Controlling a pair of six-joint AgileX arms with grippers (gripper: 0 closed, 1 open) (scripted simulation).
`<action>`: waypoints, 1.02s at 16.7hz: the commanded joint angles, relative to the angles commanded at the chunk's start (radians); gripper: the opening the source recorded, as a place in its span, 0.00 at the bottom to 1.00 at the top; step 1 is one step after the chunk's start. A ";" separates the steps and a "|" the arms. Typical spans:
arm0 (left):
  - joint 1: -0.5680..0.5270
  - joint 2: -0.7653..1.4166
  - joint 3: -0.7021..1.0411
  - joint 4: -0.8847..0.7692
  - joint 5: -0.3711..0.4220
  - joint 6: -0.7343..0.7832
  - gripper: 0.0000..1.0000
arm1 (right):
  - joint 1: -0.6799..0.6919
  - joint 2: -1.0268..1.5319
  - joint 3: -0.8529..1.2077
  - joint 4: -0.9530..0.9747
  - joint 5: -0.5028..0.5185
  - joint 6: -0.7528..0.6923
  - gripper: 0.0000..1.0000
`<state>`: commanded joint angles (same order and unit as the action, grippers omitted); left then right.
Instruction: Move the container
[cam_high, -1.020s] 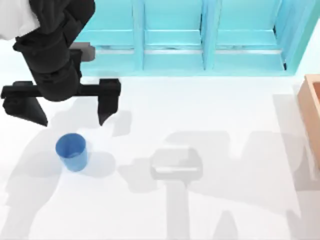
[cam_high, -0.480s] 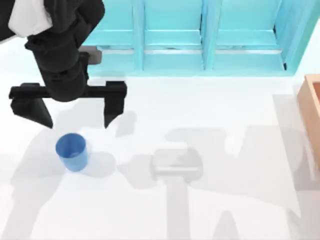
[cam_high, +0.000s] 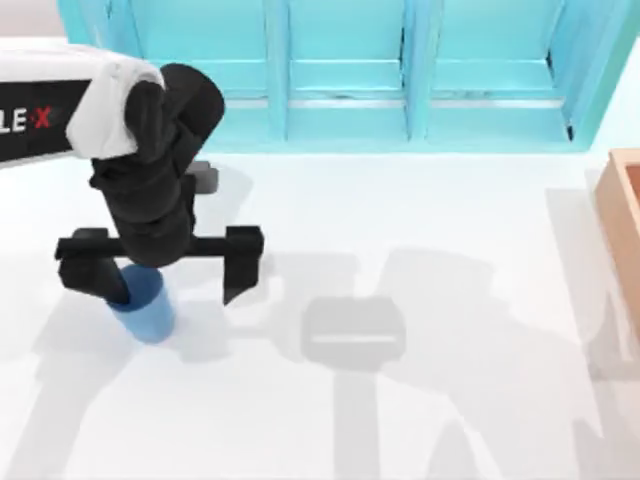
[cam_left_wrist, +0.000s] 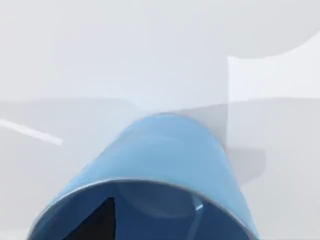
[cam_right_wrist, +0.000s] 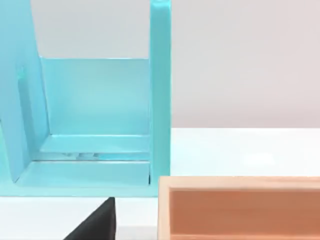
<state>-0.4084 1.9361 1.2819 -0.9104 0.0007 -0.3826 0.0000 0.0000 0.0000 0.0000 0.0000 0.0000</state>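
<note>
The container, a small blue cup (cam_high: 148, 312), stands upright on the white table at the left. My left gripper (cam_high: 165, 272) hangs open right over it, fingers spread much wider than the cup. One finger (cam_high: 92, 276) covers the cup's far left rim; the other finger (cam_high: 243, 262) stands to the cup's right, apart from it. In the left wrist view the cup (cam_left_wrist: 165, 160) is very close, and a black fingertip (cam_left_wrist: 97, 224) shows past its rim, over the inside. My right gripper (cam_right_wrist: 95, 225) is parked off to the right, facing the shelf and box.
A big turquoise shelf unit (cam_high: 400, 70) runs along the back of the table and also shows in the right wrist view (cam_right_wrist: 95, 125). A tan wooden box (cam_high: 625, 215) sits at the right edge (cam_right_wrist: 240, 210). White table (cam_high: 420, 400) lies in front and to the right.
My left gripper has moved toward the front and a little right, coming down over the cup; its left finger now covers part of the rim. The cup has not moved.
</note>
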 joint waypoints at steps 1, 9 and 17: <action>0.000 0.007 -0.019 0.022 0.000 0.000 1.00 | 0.000 0.000 0.000 0.000 0.000 0.000 1.00; 0.000 0.011 -0.031 0.036 0.000 0.000 0.77 | 0.000 0.000 0.000 0.000 0.000 0.000 1.00; 0.000 0.011 -0.031 0.036 0.000 0.000 0.17 | 0.000 0.000 0.000 0.000 0.000 0.000 1.00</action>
<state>-0.4085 1.9475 1.2510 -0.8744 0.0008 -0.3826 0.0000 0.0000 0.0000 0.0000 0.0000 0.0000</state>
